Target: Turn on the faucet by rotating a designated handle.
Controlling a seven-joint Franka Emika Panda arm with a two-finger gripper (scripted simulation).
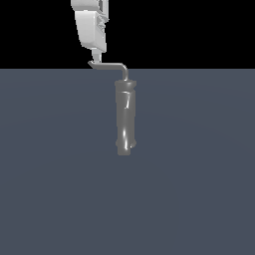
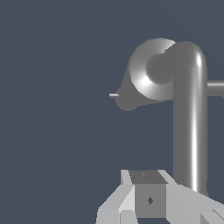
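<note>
My hand (image 1: 96, 54) hangs down from the top of the exterior view, its white body tapering to fingertips that sit right at the flared tip of the handle (image 1: 110, 65). From that view I cannot tell whether my fingers are spread or pressed together, nor whether they actually touch the rod or hang just above it. In the wrist view my hand (image 2: 151, 199) shows as pale grey blocks, and the handle's (image 2: 189, 118) long arm runs past one side of them, beside the fingers and not between them as far as I can see; the state of the hand is still unclear to me there.

The handle is a slim silver-grey rod: a horizontal arm reaching from my fingertips toward the exterior view's right, then bending down into the top of the faucet (image 1: 125, 117). The faucet is a tall, glossy dark-grey cylinder, upright, flared slightly at both ends. Through the wrist camera I look down on the faucet's (image 2: 148, 74) rounded top. It stands on the flat blue-grey bench (image 1: 60, 189), near the middle of the exterior view, with the black background only above it.
</note>
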